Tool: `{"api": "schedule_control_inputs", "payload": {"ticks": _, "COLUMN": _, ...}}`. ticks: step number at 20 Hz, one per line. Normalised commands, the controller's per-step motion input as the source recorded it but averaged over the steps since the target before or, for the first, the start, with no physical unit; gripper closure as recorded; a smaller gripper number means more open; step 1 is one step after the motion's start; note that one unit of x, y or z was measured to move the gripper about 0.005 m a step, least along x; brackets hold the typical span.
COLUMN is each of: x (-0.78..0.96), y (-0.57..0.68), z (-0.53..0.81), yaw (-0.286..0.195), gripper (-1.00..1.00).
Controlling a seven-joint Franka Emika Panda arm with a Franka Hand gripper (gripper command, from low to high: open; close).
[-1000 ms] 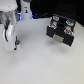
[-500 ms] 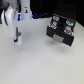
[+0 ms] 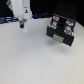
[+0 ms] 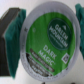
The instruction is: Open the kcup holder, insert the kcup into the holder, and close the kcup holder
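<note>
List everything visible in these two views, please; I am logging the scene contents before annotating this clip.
kcup holder: one, black box with a pale grey handle and round pod slots on top, on the exterior view's right side of the table.
kcup: one, green printed lid on a white rim, fills the wrist view between teal fingers; too small to make out in the exterior view.
table: one, white, under everything.
end effector: one, white arm with a dark tip, at the exterior view's upper left, shut on the kcup.
fingers: teal pads, one on either side of the kcup.
</note>
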Motion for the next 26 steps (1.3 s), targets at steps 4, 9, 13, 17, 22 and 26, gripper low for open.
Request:
{"api": "schedule_control_inputs", "payload": {"ticks": 4, "x": 0.24, "y": 0.64, "z": 0.63, "yaw": 0.010, "gripper": 1.00}}
{"api": "schedule_control_inputs", "payload": {"ticks": 9, "x": 0.24, "y": 0.65, "z": 0.45, "yaw": 0.005, "gripper": 1.00}}
{"api": "schedule_control_inputs", "payload": {"ticks": 13, "x": 0.27, "y": 0.66, "z": 0.32, "yaw": 0.001, "gripper": 1.00}}
{"api": "schedule_control_inputs", "payload": {"ticks": 17, "x": 0.21, "y": 0.66, "z": 0.30, "yaw": 0.003, "gripper": 1.00}}
{"api": "schedule_control_inputs", "payload": {"ticks": 22, "x": 0.21, "y": 0.65, "z": 0.31, "yaw": 0.004, "gripper": 1.00}}
{"api": "schedule_control_inputs", "payload": {"ticks": 26, "x": 0.21, "y": 0.66, "z": 0.28, "yaw": 0.007, "gripper": 1.00}}
